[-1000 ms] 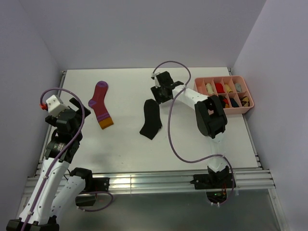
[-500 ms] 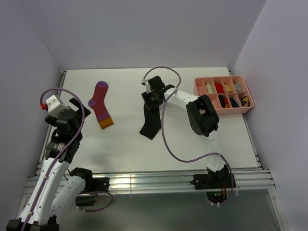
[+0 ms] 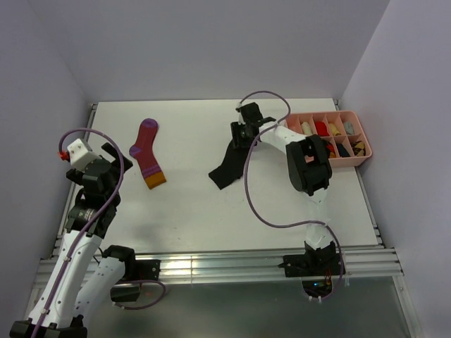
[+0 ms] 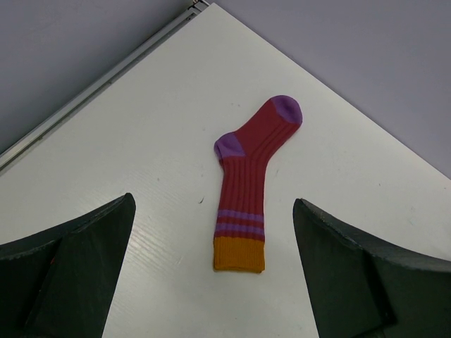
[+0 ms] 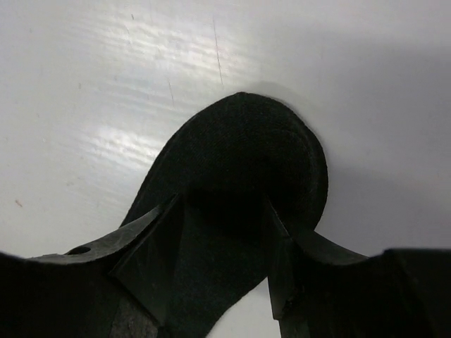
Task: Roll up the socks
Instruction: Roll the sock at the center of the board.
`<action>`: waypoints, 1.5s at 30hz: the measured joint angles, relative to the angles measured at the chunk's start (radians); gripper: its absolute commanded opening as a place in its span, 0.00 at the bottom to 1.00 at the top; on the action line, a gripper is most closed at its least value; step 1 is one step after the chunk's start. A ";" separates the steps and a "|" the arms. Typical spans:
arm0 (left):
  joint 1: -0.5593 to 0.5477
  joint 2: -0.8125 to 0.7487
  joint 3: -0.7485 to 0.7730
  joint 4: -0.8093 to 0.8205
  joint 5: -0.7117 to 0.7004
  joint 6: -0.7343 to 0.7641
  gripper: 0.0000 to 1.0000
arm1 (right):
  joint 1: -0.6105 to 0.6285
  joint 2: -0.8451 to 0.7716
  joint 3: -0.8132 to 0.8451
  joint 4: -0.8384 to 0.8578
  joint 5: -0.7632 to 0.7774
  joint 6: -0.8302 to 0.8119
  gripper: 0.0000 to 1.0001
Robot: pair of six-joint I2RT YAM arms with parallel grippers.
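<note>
A black sock (image 3: 227, 167) lies slanted near the middle of the table. Its upper end lies flat between the fingers of my right gripper (image 3: 244, 134), which is part open around it. In the right wrist view the black sock (image 5: 239, 148) fills the gap of the right gripper (image 5: 222, 205), with its rounded end sticking out past the fingertips. A magenta sock (image 3: 148, 152) with purple stripes and an orange end lies flat at the left. My left gripper (image 3: 106, 165) hovers open near it; in the left wrist view the magenta sock (image 4: 250, 179) lies ahead of the left gripper (image 4: 213, 203).
A pink compartment tray (image 3: 366, 156) with several small rolled items stands at the table's right edge, close to the right arm. Grey walls close in the table at the back and on both sides. A purple cable (image 3: 257, 204) loops over the table beside the right arm.
My right gripper swung left over the black sock, then back right. It pulled the sock's upper end with it, so the sock now lies slanted and further right. The left arm stayed still.
</note>
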 measured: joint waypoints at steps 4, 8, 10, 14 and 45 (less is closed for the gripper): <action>0.001 0.003 0.000 0.000 0.005 0.000 0.99 | 0.003 -0.106 -0.137 0.047 0.026 0.005 0.56; 0.003 0.003 0.000 0.000 0.009 -0.004 0.99 | 0.061 -0.391 -0.390 0.155 0.110 -0.022 0.56; 0.005 0.003 0.000 0.000 0.010 -0.007 0.99 | 0.111 -0.555 -0.492 0.229 0.151 -0.035 0.64; 0.009 0.001 0.000 0.000 0.013 -0.014 1.00 | 0.209 -0.846 -0.649 0.425 0.132 -0.016 0.98; 0.011 -0.014 0.000 0.000 0.034 -0.015 0.99 | 0.509 -0.369 -0.564 0.334 0.348 -0.058 0.47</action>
